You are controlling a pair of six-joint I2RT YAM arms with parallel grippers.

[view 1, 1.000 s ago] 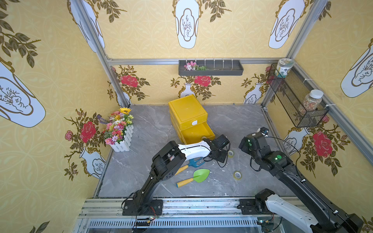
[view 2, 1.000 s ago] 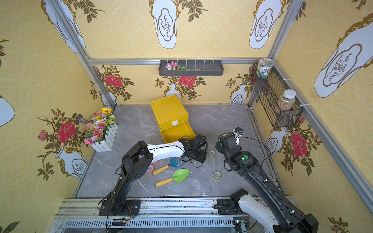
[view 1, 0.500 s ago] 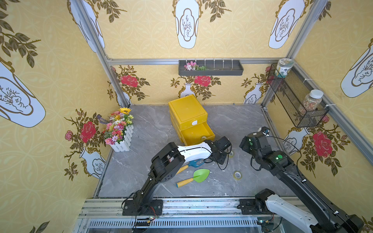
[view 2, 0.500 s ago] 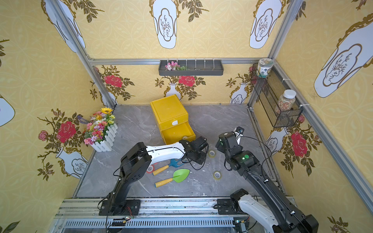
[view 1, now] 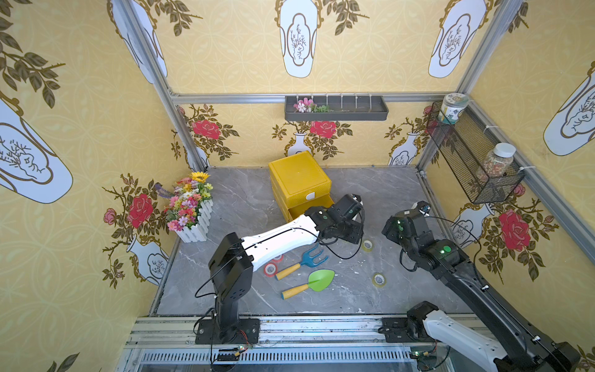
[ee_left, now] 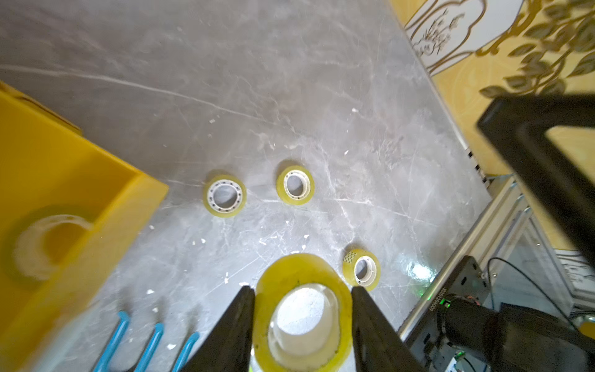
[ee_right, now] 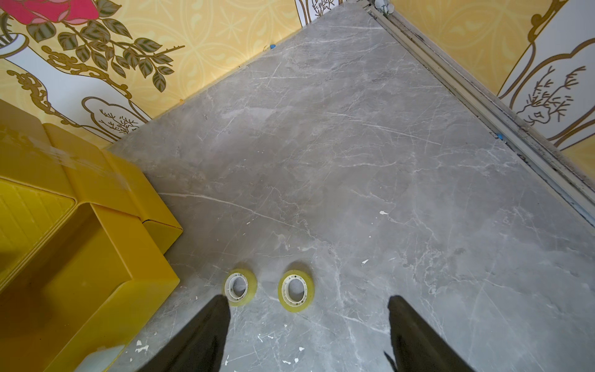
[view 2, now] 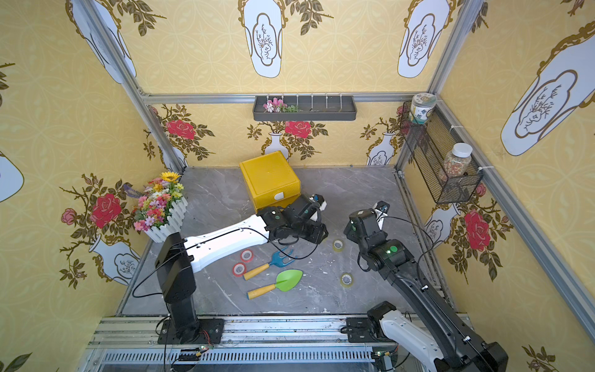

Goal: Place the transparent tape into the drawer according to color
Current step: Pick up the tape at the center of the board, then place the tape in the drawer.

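My left gripper (ee_left: 302, 290) is shut on a yellowish-green transparent tape roll (ee_left: 301, 269), held well above the grey floor. Three more yellowish-green rolls lie on the floor beyond it (ee_left: 224, 195) (ee_left: 295, 185) (ee_left: 361, 270). Another roll (ee_left: 38, 244) lies blurred inside the open yellow drawer (ee_left: 106, 206). My right gripper (ee_right: 308, 301) hangs open over bare floor, close to two yellowish-green rolls (ee_right: 240, 286) (ee_right: 295, 290) beside the drawer (ee_right: 96, 257). Both top views show two red rolls (view 1: 270, 269) (view 2: 247, 256) near the left arm. The arms' wrists hide both grippers in the top views.
The yellow drawer cabinet (view 1: 299, 183) stands mid-floor at the back with its bottom drawer pulled out. A blue toy rake (view 1: 306, 261) and a green toy trowel (view 1: 314, 283) lie in front. A flower box (view 1: 190, 209) stands left. Two yellowish rolls (view 1: 367, 245) (view 1: 379, 279) lie right of the tools.
My left gripper has closed on the yellowish-green roll, and has lifted it almost straight up. The right arm has hardly moved.
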